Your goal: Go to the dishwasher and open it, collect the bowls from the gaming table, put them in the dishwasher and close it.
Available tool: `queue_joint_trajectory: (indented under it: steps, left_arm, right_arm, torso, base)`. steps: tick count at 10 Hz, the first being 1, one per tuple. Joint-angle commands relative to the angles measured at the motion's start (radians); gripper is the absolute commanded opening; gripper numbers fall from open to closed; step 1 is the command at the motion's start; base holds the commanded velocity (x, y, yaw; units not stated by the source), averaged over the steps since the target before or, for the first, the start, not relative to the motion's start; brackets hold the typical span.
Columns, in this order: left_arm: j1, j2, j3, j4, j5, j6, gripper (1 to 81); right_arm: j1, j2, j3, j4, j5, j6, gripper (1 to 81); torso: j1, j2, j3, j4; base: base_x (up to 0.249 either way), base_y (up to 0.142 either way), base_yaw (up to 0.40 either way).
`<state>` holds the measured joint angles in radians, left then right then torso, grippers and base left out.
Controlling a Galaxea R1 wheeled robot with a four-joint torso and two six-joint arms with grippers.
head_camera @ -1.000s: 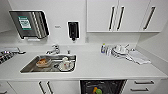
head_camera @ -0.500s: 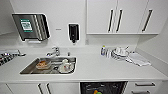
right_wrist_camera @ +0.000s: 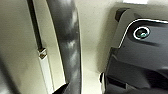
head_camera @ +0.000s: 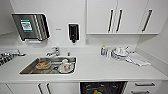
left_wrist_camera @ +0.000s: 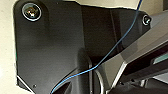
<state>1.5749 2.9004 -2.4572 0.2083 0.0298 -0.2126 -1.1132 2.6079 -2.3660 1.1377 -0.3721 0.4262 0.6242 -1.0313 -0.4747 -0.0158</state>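
Note:
The dishwasher (head_camera: 102,88) sits under the white counter at the lower middle of the head view. Its front shows as a dark opening with wire rack lines, and something orange and green (head_camera: 96,92) lies inside at the frame edge. I cannot tell whether that is one of the bowls. The gaming table is out of view. The left wrist view has the robot's dark plate (left_wrist_camera: 57,50) and a thin blue cable (left_wrist_camera: 117,47) across it. In the right wrist view a dark bar (right_wrist_camera: 67,42) stands before a pale surface.
A steel sink (head_camera: 28,70) left of the dishwasher holds an orange-tinted dish (head_camera: 43,64) and white crockery (head_camera: 65,67). Stacked dishes (head_camera: 120,52) and a cloth (head_camera: 138,59) lie on the counter at right. Drawers (head_camera: 145,87) are right of the dishwasher, cupboard doors left of it; wall cabinets (head_camera: 120,17) hang above.
The whole head picture has shifted very slightly, so the camera moved a little. Nothing on the counter or in the sink has moved.

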Motion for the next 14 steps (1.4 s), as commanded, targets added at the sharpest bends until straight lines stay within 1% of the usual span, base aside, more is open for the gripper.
queue_joint_trajectory:
  steps: [1,2,3,4,5,6,7,8,9,10,11,12,13,14]
  left_arm:
    - [-0.026,-0.001,0.009,-0.007,0.064,-0.001,81.1]
    - [-0.026,-0.001,0.009,-0.003,0.062,0.001,81.1]
    - [-0.026,-0.001,0.009,0.006,0.058,0.002,81.1]
    - [-0.031,0.001,-0.002,0.005,0.052,0.005,81.1]
    - [-0.037,0.007,-0.025,0.008,0.050,0.010,81.1]
    - [-0.052,0.034,-0.092,0.013,0.052,0.031,81.1]
    - [-0.063,0.062,-0.166,0.011,0.053,0.041,81.1]
    - [-0.066,0.088,-0.240,0.011,0.053,0.042,81.1]
    - [-0.066,0.090,-0.250,0.011,0.050,0.042,81.1]
    - [-0.068,0.085,-0.229,0.011,0.048,0.044,81.1]
    - [-0.068,0.076,-0.209,0.018,0.035,0.048,81.1]
    - [-0.066,0.074,-0.207,0.046,0.021,0.050,81.1]
    - [-0.068,0.074,-0.207,0.086,0.019,0.050,81.1]
    - [-0.068,0.073,-0.213,0.091,0.018,0.050,81.1]
  right_arm:
    - [0.284,-0.090,0.159,0.076,-0.010,-0.010,81.1]
    - [0.333,-0.147,0.269,0.063,-0.010,-0.020,81.1]
    - [0.344,-0.176,0.332,0.027,-0.008,-0.107,81.1]
    - [0.307,-0.176,0.343,-0.012,-0.010,-0.234,81.1]
    - [0.261,-0.161,0.337,-0.045,-0.010,-0.342,81.1]
    - [0.199,-0.126,0.312,-0.091,-0.010,-0.468,81.1]
    - [0.146,-0.096,0.266,-0.128,-0.010,-0.541,81.1]
    - [0.097,-0.067,0.214,-0.174,-0.011,-0.622,81.1]
    - [0.057,-0.052,0.189,-0.208,-0.010,-0.715,81.1]
    - [0.022,-0.049,0.183,-0.226,-0.008,-0.841,81.1]
    - [-0.009,-0.044,0.180,-0.226,-0.007,-0.955,81.1]
    - [-0.029,-0.038,0.179,-0.226,-0.001,-0.999,81.1]
    - [-0.061,-0.021,0.179,-0.226,0.016,-1.082,81.1]
    - [-0.090,-0.010,0.183,-0.226,0.054,-1.147,81.1]
  torso:
    - [0.000,0.000,0.000,0.000]
    - [0.000,0.000,0.000,0.000]
    - [0.000,0.000,0.000,0.000]
    - [0.000,0.000,0.000,0.000]
    - [0.000,0.000,0.000,0.000]
    - [0.000,0.000,0.000,0.000]
    - [0.000,0.000,0.000,0.000]
    - [0.000,0.000,0.000,0.000]
    - [0.000,0.000,0.000,0.000]
    - [0.000,0.000,0.000,0.000]
    - [0.000,0.000,0.000,0.000]
    - [0.000,0.000,0.000,0.000]
    - [0.000,0.000,0.000,0.000]
    - [0.000,0.000,0.000,0.000]
  base:
    - [0.000,0.000,0.000]
    - [0.000,0.000,0.000]
    - [0.000,0.000,0.000]
    - [0.000,0.000,0.000]
    - [0.000,0.000,0.000]
    - [0.000,0.000,0.000]
    - [0.000,0.000,0.000]
    - [0.000,0.000,0.000]
    - [0.000,0.000,0.000]
    - [0.000,0.000,0.000]
    - [0.000,0.000,0.000]
    - [0.000,0.000,0.000]
    - [0.000,0.000,0.000]
    - [0.000,0.000,0.000]
